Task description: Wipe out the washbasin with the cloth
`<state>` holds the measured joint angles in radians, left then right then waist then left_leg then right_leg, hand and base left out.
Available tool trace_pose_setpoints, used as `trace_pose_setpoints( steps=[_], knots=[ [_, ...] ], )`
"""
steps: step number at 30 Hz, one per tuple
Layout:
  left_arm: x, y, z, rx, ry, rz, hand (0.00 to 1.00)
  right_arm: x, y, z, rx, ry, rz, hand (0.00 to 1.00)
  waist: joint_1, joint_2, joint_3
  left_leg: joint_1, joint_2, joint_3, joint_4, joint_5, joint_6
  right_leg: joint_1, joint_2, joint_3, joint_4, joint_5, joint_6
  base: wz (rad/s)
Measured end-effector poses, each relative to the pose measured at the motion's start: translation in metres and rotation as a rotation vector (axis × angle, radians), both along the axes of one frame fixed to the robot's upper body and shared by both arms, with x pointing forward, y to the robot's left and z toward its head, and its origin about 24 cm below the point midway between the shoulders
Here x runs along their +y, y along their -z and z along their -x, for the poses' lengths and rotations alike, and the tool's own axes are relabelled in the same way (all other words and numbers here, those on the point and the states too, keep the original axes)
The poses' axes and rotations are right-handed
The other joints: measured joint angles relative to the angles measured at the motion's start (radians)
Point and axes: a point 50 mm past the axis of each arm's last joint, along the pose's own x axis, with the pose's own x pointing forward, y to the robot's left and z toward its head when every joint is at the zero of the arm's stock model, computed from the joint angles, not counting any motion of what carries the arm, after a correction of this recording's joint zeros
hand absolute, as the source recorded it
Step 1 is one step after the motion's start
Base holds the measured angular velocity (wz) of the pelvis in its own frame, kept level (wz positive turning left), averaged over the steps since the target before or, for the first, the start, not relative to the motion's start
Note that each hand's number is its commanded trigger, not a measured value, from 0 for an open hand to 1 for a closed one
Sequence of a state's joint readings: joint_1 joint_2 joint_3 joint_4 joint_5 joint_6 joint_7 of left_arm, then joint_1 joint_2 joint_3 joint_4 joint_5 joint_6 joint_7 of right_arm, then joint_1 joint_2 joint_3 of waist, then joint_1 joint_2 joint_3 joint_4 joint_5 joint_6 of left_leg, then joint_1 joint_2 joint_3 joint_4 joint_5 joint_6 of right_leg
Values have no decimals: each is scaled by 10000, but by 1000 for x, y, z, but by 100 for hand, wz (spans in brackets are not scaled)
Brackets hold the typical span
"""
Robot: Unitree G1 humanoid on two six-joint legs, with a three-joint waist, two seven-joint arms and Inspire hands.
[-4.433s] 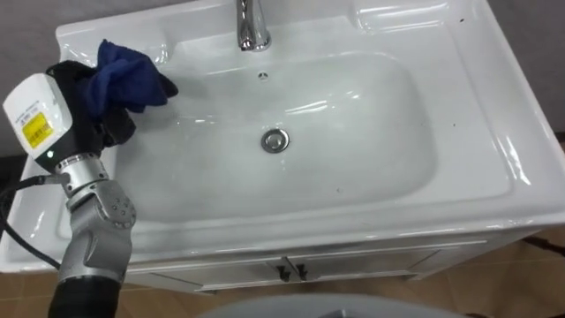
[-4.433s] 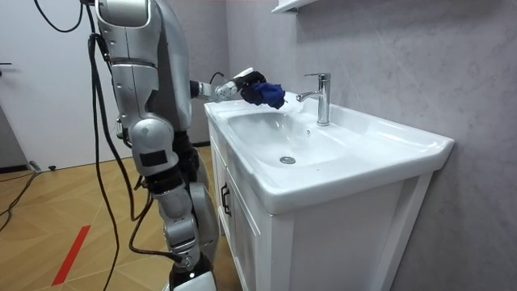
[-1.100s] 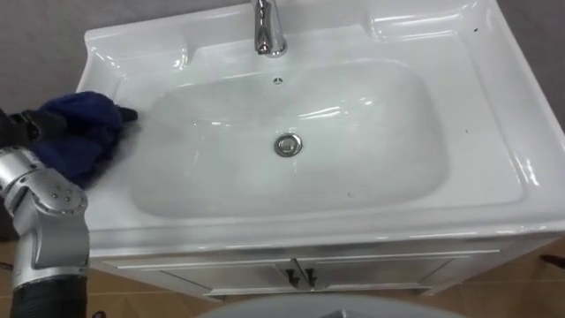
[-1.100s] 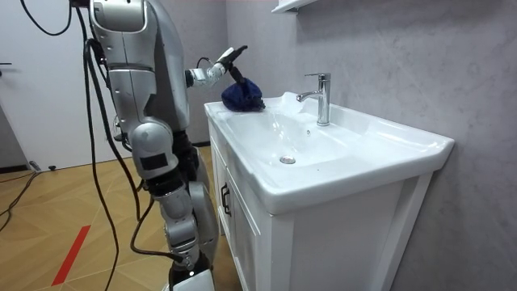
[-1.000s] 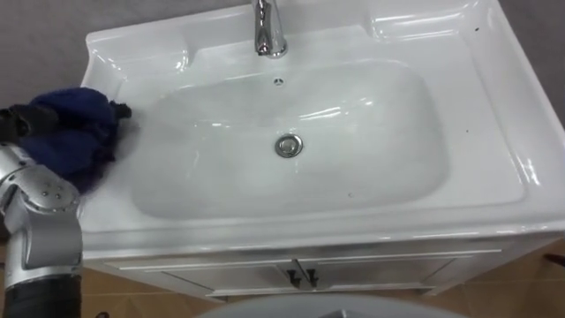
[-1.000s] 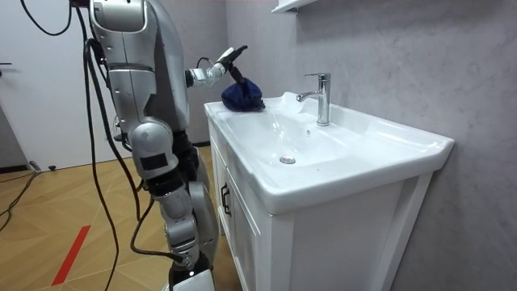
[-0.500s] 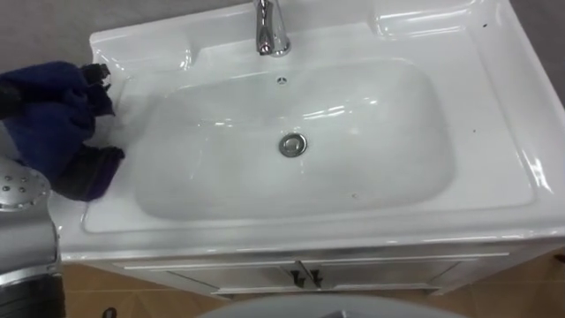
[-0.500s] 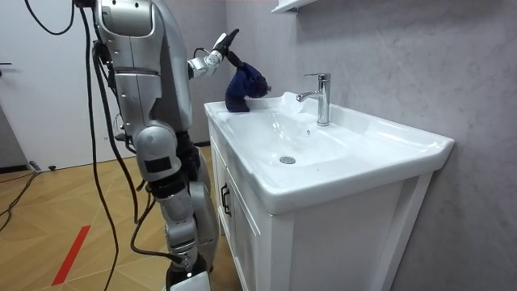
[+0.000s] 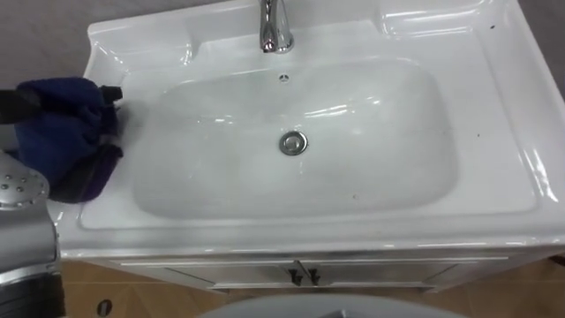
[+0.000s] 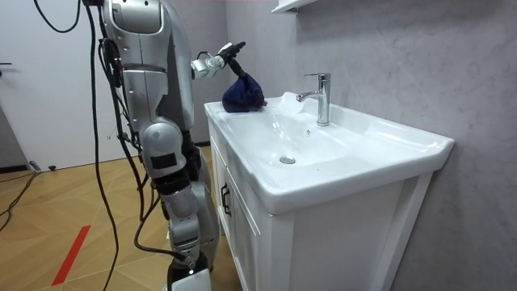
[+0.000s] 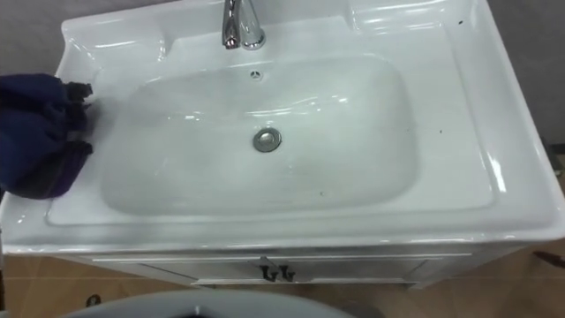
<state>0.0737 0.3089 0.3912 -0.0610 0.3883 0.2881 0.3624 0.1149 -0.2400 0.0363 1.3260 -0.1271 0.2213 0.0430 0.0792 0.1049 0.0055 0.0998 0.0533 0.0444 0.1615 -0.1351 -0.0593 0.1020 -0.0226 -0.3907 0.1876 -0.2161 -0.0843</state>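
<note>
The cabinet (image 10: 323, 234) is faced by the robot from its front, as the room view shows, so that the left arm can be reached over the top.

The basin (image 9: 371, 168) is spread out beyond the fingertips and to their right, its bowl bare and glossy. The flat surface (image 9: 99, 210) on the left of the bowl lies directly under the fingers.

The cloth (image 9: 55, 141), dark blue and bunched, is hung from the left hand (image 10: 220, 58). Its top is clamped in the fingers (image 9: 109, 92), some of which are stretched out away from the gathered fabric while others reach down to it. Its lower folds are rested on the surface below them, just outside the bowl's edge. The grip by the top is judged to be chosen so that the loose bulk is left hanging as a pad under the fingers, and the palm is kept clear of the porcelain.

The tap (image 9: 275, 26) is set well beyond the fingers and to their right, at the back of the bowl. The drain (image 9: 293, 142) is found farther to their right, at the bowl's bottom.

The cloth is judged to be parked beside the bowl, not working in it. For wiping, it would have to be lowered past the edge and drawn toward the drain.
</note>
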Motion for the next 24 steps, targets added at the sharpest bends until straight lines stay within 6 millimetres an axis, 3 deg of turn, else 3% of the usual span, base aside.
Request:
trace_pose_setpoints(
  steps=[5,10,13,19,22,24],
  knots=[
    [-2,11,-3,1742,665,189,0,-3,-1,1,159,66,34,0,-70,-12,19,-12,-10,10,-19,1,0,1,-20,-107,37,2,8,6],
    [-17,38,-8,3979,1916,873,0,-9,-3,-13,-150,-155,-12,0,-228,94,33,-20,-14,20,-9,0,1,5,-42,-187,80,11,23,4],
    [-24,44,-11,4722,2559,1128,0,-11,-5,-19,-309,-203,-84,0,-270,160,8,-20,-26,37,29,0,2,7,-67,-194,39,5,33,1],
    [-13,36,-11,5590,2869,824,0,-21,-8,-21,-302,-277,12,0,-285,315,-16,-25,-46,11,42,-1,2,21,-84,-218,23,13,46,1],
    [-12,35,-12,5726,2983,706,0,-25,-10,-23,-427,-348,229,0,-281,321,41,-20,-64,11,39,-1,3,27,-106,-210,102,22,62,0],
    [-12,35,-12,5659,3024,816,0,-25,-10,-25,-547,-411,310,0,-250,377,34,-18,-72,12,45,-17,30,17,-122,-216,150,8,83,0]
  ],
)
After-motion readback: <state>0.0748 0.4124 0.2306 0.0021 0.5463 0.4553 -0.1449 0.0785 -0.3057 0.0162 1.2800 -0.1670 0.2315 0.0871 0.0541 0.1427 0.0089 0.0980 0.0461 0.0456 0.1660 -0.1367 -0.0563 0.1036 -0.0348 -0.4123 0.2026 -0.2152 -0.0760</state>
